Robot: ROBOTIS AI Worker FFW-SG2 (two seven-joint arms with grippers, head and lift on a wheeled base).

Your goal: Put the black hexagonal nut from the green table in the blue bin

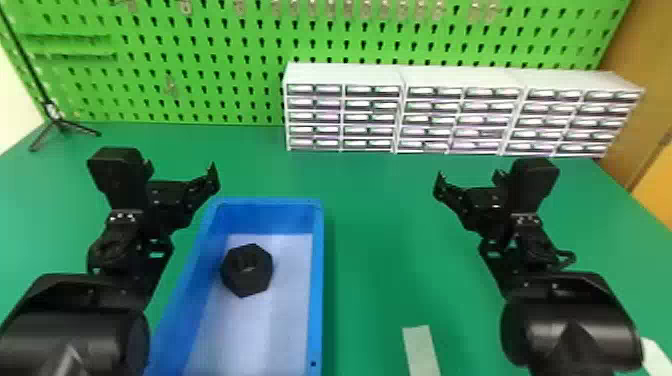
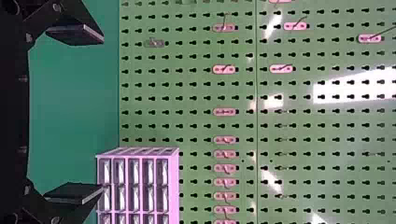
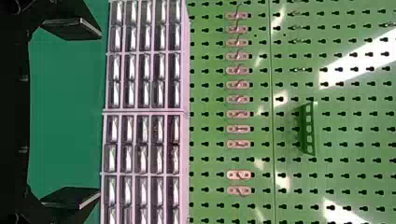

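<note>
Black hexagonal nut [image 1: 247, 270] lying inside the blue bin [image 1: 316, 280], close to its far left corner, the very place the task wants it, so the job looks complete; left gripper [image 2: 102, 115] and right gripper [image 3: 100, 113] hold nothing, each with its two fingers spread wide, a posture that suits arms with nothing left to grasp; any next move probably calls only for keeping clear of the bin walls.

The nut is thick, dark and matte, six-sided, its round hole facing up; the bin is a long open box with smooth walls, likely plastic, and a pale floor; it sits on the smooth green bench [image 1: 380, 225], left of the middle; white drawer cabinets [image 1: 345, 76] line the bench's far edge, before a green perforated pegboard [image 1: 200, 54].
</note>
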